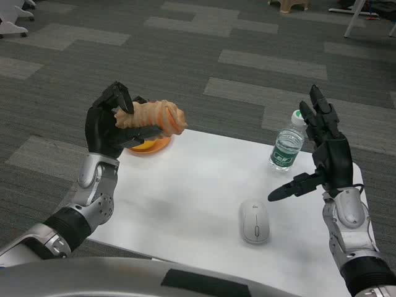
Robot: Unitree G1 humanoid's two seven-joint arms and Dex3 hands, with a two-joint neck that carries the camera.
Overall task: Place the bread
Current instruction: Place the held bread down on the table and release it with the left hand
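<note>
White laminate table (185, 198) is the biggest thing before us, set on grey patterned carpet (185, 62). Over its far-left corner our left hand (111, 127) grasps the bread (154, 120), a long twisted pastry, pale brown with ridged folds. We hold it by its left end, fingers wrapped over the top, so most of the loaf juts out to the right unsupported, raised above an orange plate (151, 147) that sits just beneath and partly hidden behind it. Our right hand (325, 151) is released and holds nothing, fingers spread and raised over the right side of the table, near a clear water bottle (286, 148) with a green label, which stands upright. Closer to us lies a white computer mouse (254, 221).

We judge the bread light, soft and easily crushed or torn along its twists; a flaky crust may shed. Held by one end, it could sag or break, so a gentle grip nearer the middle would carry it better. The plate looks the likely resting place, and a slow lowering before letting go should suit it.
</note>
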